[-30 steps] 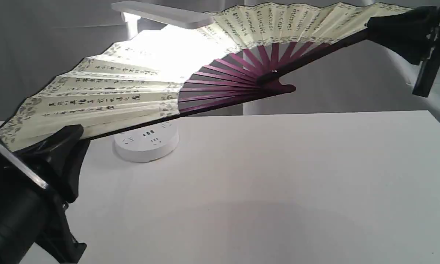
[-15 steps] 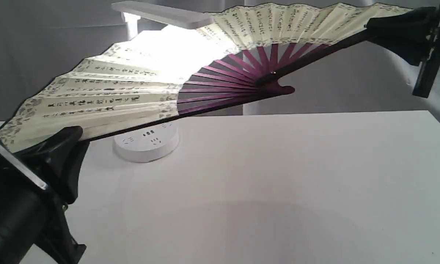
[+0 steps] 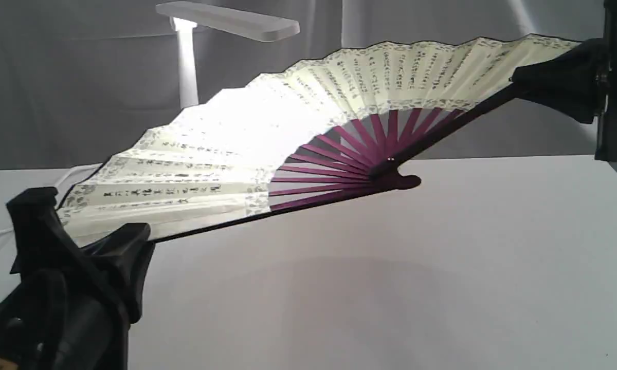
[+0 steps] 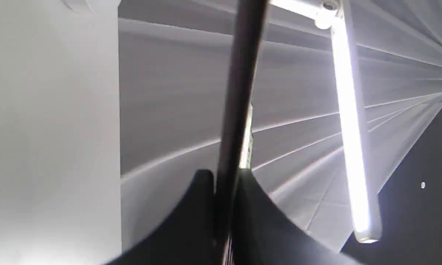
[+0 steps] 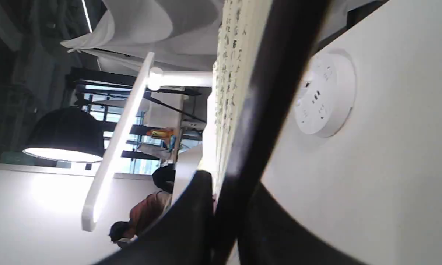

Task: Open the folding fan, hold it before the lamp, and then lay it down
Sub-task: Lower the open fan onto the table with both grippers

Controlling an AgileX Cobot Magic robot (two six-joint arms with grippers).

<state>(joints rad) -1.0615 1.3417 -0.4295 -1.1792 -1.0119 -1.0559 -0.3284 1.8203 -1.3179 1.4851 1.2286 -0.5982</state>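
The folding fan [image 3: 308, 123] is spread wide open in the air, cream leaf with black writing, maroon ribs meeting at the pivot [image 3: 391, 172]. My left gripper [image 3: 108, 241] is shut on its left outer guard [image 4: 235, 110] low at the left. My right gripper [image 3: 534, 82] is shut on the right outer guard [image 5: 265, 121] high at the right. The white lamp [image 3: 185, 67] stands behind the fan, its lit bar head [image 3: 229, 20] above the leaf; its round base [image 5: 326, 95] shows only in the right wrist view.
The white table [image 3: 391, 282] lies under the fan, with the fan's shadow on it. A grey cloth backdrop [image 3: 56, 92] hangs behind. The lamp's white cord [image 3: 67, 174] runs off at the far left.
Both grippers have lowered the open fan. The lamp head now stands free above the leaf, and the lamp base is hidden behind it.
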